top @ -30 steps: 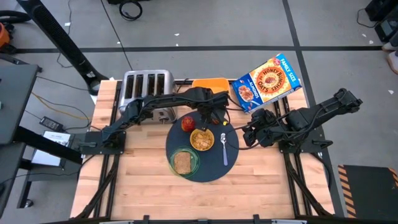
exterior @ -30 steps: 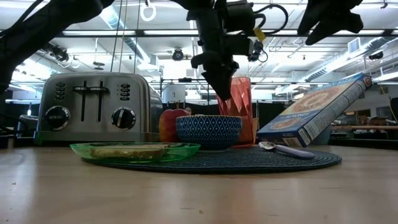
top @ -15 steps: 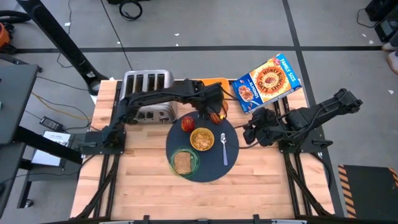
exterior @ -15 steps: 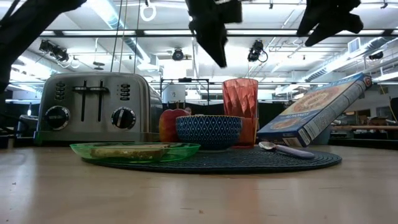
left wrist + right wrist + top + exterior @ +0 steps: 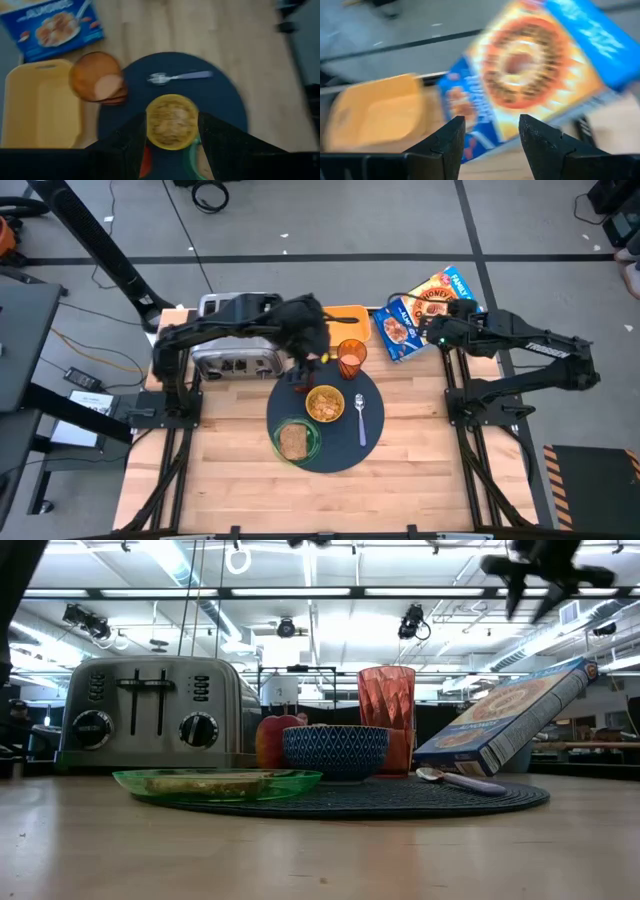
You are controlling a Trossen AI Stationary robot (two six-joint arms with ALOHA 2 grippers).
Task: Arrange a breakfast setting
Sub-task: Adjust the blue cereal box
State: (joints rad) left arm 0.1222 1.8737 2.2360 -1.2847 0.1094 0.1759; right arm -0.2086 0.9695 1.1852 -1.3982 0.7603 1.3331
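The dark round mat (image 5: 340, 448) carries the green plate (image 5: 294, 440) with the toast slice (image 5: 293, 442), the cereal bowl (image 5: 325, 403) and the pale spoon (image 5: 360, 418). The amber cup (image 5: 351, 358) stands upright at the mat's far edge. The red apple (image 5: 272, 741) sits left of the bowl (image 5: 335, 752) in the low view; my left arm hides it in the high view. My left gripper (image 5: 171, 117) is open and empty, high above the bowl (image 5: 171, 121). My right gripper (image 5: 491, 131) is open and empty above the cereal box (image 5: 535, 65).
A silver toaster (image 5: 235, 340) stands at the far left. An orange tray (image 5: 338, 314) lies behind the cup. The cereal box (image 5: 428, 310) leans at the far right. Bare wood lies near the table's front edge (image 5: 320, 505).
My left gripper has left the amber cup, risen out of the low view and drawn back toward the table's left; the cup stays upright at the mat's far edge. My right gripper has swung from the mat's right side toward the far edge, over the cereal box.
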